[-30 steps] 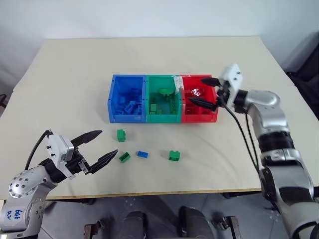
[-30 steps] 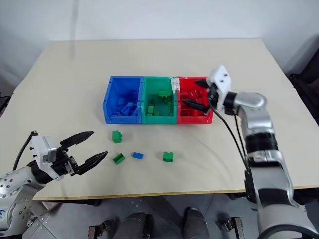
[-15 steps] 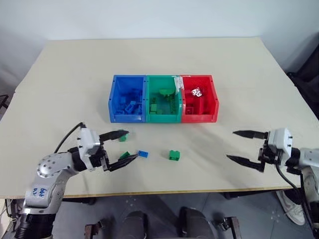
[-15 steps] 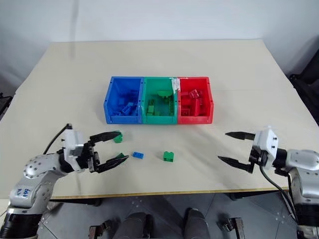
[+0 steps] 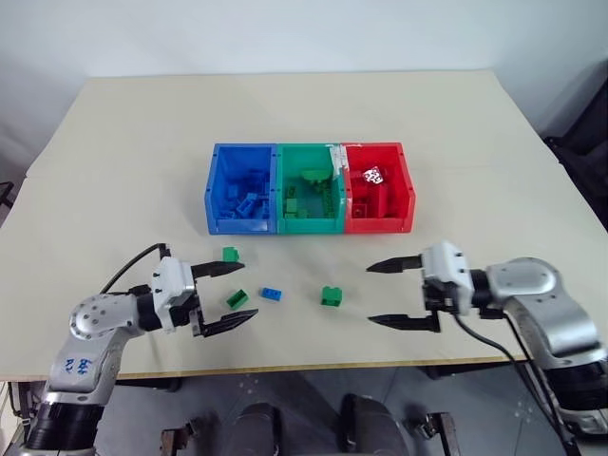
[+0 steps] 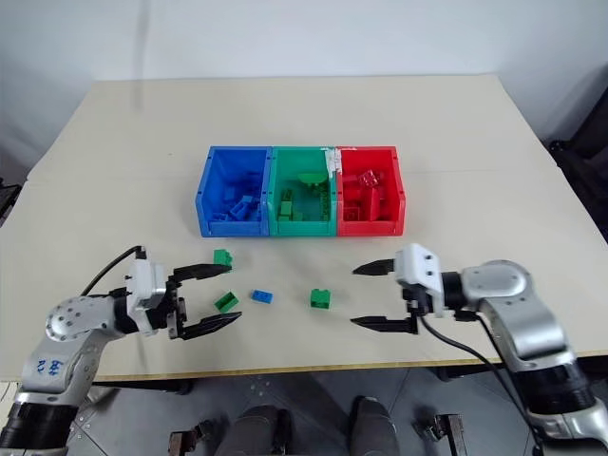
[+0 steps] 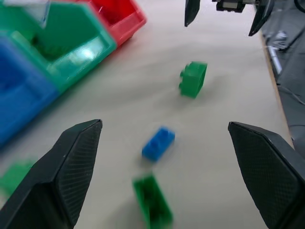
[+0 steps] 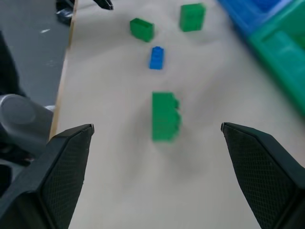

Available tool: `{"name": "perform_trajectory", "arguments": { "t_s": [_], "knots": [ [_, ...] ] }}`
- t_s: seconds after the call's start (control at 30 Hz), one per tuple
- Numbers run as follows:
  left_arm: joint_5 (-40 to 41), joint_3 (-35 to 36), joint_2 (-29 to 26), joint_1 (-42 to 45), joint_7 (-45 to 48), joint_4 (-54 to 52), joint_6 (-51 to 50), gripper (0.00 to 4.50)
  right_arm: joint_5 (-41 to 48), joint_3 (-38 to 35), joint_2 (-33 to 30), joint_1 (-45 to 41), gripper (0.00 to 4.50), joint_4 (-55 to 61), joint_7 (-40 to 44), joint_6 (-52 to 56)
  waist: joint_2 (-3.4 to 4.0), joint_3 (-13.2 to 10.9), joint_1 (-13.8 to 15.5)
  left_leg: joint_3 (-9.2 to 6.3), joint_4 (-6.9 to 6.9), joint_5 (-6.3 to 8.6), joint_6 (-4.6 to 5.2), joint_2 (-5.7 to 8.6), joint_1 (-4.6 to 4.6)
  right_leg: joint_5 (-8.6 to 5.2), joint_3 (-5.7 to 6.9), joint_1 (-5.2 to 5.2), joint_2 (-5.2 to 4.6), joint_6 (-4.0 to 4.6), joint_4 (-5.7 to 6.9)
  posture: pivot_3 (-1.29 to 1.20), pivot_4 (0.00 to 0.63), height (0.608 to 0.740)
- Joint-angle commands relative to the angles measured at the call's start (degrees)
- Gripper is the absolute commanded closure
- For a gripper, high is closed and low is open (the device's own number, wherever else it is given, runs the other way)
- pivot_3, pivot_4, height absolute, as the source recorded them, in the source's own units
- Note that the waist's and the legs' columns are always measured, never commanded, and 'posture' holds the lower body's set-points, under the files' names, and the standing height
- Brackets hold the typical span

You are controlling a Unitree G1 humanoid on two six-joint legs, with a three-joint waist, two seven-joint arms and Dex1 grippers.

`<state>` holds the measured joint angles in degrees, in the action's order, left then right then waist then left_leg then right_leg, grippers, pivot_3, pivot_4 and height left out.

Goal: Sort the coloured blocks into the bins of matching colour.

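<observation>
Now both the left gripper and right gripper gape wide, empty, touching no blocks

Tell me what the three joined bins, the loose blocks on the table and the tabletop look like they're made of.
Bins: likely moulded plastic, with saturated colour, thin walls and a glossy sheen in the left wrist view. Loose blocks, such as the blue one and a green one: probably hard plastic, with uniform colour and studded tops. Tabletop: pale, matte and smooth, perhaps laminate or painted board; the material underneath can't be told.
</observation>
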<state>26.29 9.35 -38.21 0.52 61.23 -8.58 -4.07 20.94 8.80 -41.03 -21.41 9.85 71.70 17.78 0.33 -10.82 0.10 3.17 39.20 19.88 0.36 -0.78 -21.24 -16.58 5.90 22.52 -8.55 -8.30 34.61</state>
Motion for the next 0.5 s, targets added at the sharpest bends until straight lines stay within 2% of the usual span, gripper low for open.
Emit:
{"name": "perform_trajectory", "arguments": {
  "t_s": [0.03,0.13,0.23,0.5],
  "knots": [
    [0.4,4.3,-0.6,-3.5,-2.1,-4.2,1.4,0.00,-4.3,5.8,3.5,-3.1,0.03,-2.0,-3.2,2.8,-0.01,0.0,0.0,-0.06,0.00,0.00,0.00,0.01,-0.01,0.00,0.02,0.00,0.00,0.00,-0.01,0.00,0.150,0.740],
    [0.5,5.6,-0.3,-6.1,-3.5,-6.2,1.0,0.00,-9.0,9.2,7.1,-5.3,0.03,-6.2,-6.4,0.3,-0.03,0.0,0.0,-0.21,0.01,0.01,0.00,0.04,-0.04,0.00,0.03,0.00,-0.01,0.00,0.00,0.00,0.150,0.740],
    [0.4,6.1,0.1,-9.3,-4.8,-9.0,0.8,0.00,-10.0,10.1,10.0,-6.9,0.62,-8.7,-7.2,-0.4,-0.04,0.0,-0.3,-0.21,0.01,0.01,-0.01,0.05,-0.04,0.00,0.03,0.01,-0.01,0.01,0.02,0.00,0.150,0.740],
    [1.1,6.2,1.3,-10.6,-7.4,-11.4,0.7,0.00,-6.0,6.6,8.9,-10.4,3.42,-9.2,-1.8,-0.8,-0.04,0.0,-0.2,-0.21,0.00,0.02,0.00,0.04,-0.04,0.00,0.03,0.02,0.01,0.01,0.03,0.00,0.150,0.740]
  ]
}}
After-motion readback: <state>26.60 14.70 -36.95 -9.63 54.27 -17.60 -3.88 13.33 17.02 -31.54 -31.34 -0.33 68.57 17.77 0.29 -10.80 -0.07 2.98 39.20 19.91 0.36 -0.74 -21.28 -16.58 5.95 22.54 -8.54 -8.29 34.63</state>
